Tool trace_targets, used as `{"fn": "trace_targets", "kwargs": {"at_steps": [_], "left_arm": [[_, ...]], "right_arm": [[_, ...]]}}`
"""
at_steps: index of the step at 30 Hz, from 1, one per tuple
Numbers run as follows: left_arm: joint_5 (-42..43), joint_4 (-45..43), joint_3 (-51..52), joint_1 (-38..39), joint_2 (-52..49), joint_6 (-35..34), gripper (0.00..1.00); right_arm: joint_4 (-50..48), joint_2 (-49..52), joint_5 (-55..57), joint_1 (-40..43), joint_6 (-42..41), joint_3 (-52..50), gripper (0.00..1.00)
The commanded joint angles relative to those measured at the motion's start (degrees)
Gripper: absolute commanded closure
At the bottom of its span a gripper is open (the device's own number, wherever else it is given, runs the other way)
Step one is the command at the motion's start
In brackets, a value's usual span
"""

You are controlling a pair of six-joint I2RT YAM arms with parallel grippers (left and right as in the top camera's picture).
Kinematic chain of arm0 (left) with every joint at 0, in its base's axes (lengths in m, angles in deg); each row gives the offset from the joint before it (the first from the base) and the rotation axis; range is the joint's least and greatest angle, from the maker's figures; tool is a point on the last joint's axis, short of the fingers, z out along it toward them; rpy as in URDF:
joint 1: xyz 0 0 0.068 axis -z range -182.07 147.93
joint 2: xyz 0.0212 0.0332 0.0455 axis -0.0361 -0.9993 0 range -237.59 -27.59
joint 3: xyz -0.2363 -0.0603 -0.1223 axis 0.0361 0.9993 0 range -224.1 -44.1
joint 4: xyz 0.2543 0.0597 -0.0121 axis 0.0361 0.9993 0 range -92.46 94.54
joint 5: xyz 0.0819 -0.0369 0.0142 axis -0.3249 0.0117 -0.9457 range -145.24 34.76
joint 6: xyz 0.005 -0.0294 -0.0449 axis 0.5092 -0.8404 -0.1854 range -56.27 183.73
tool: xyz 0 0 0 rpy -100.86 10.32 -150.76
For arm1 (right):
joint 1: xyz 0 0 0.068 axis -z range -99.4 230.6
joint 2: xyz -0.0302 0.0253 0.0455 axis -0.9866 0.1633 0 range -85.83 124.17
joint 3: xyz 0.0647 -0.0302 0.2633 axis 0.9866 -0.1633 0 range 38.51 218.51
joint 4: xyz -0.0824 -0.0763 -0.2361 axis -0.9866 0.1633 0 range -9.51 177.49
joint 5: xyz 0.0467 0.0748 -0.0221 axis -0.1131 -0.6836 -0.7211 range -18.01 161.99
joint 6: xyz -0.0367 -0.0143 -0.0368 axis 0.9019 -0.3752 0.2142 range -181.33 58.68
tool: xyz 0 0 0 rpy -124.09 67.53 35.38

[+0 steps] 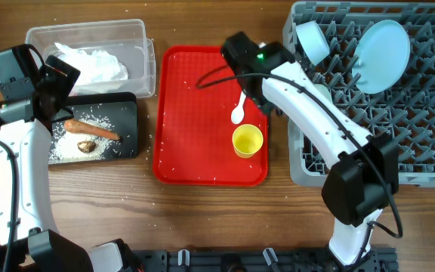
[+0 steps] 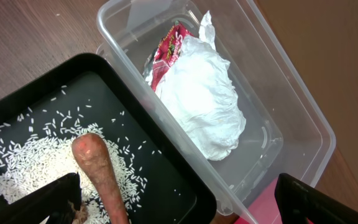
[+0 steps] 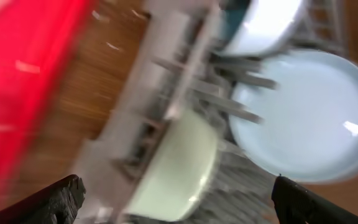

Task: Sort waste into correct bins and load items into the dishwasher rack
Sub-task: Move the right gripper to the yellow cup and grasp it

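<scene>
Left pincer [image 2: 182,202]: fingers wide apart, nothing between them. It hangs over the far left corner of the black tray [image 2: 148,130], where that tray meets the clear bin [image 2: 278,81]. Directly under it lies a carrot [image 2: 101,177], its blunt end pointing to the left, on a scatter of rice [image 2: 23,162]. Overhead I also see a small brown scrap [image 1: 87,146] just beside the carrot on the near side. The clear bin sits on the far side of the black tray, touching it or nearly so. It holds crumpled white paper [image 2: 197,93] with a red wrapper [image 2: 166,53] tucked against it.

Right pincer [image 3: 179,202]: fingers also spread, gripping nothing. Its wrist picture is badly blurred. I can make out a cream bowl [image 3: 173,168] in the left edge of the dishwasher rack [image 1: 399,128], a pale blue plate [image 3: 303,118] right of it, and a second pale bowl [image 3: 263,25] farther back. Overhead, the arm reaches across the far right corner of the red tray [image 1: 202,113].

Red tray: middle of the table [image 1: 217,219]. On it is a white spoon [image 1: 238,112], with a yellow cup [image 1: 248,140] upright just on its near side, both near the tray's right edge. A few rice grains lie on the tray and on the table around it.
</scene>
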Motion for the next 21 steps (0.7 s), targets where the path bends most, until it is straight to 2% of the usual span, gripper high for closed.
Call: {"fn": "trace_targets", "kwargs": {"at_steps": [1, 3, 5, 7, 11, 15, 18, 19, 21], "left_arm": [[0.02, 0.00, -1.09, -0.31, 0.94, -0.74, 0.00], [0.02, 0.00, -1.09, -0.31, 0.94, -0.74, 0.00], [0.02, 0.00, -1.09, -0.31, 0.94, -0.74, 0.00], [0.02, 0.00, -1.09, -0.31, 0.94, -0.74, 0.00], [0.02, 0.00, -1.09, -0.31, 0.94, -0.74, 0.00], [0.02, 0.00, -1.09, -0.31, 0.94, -0.74, 0.00], [0.02, 0.00, -1.09, -0.31, 0.94, -0.74, 0.00], [0.02, 0.00, -1.09, -0.31, 0.94, -0.74, 0.00], [0.02, 0.00, -1.09, -0.31, 0.94, -0.74, 0.00]], "right_arm": [[-1.25, -0.68, -33.90, -0.02, -0.09, 3.93, 0.00], [-1.49, -0.48, -46.60, 0.02, -0.02, 3.15, 0.00], [-1.44, -0.48, -46.36, 0.07, -0.52, 2.05, 0.01], [-1.46, -0.48, -45.46, 0.59, -3.78, 0.61, 0.11], [-1.38, -0.48, -42.73, 2.10, -9.55, -3.32, 0.19], [-1.42, -0.48, -42.73, 2.69, -9.57, -7.30, 0.24], [-3.34, -0.48, -42.69, 2.69, -9.49, -10.12, 0.32], [-4.57, -0.48, -42.69, 2.69, -9.51, -11.54, 0.36], [-8.41, -0.48, -42.71, 2.69, -9.53, -16.85, 0.70]]}}
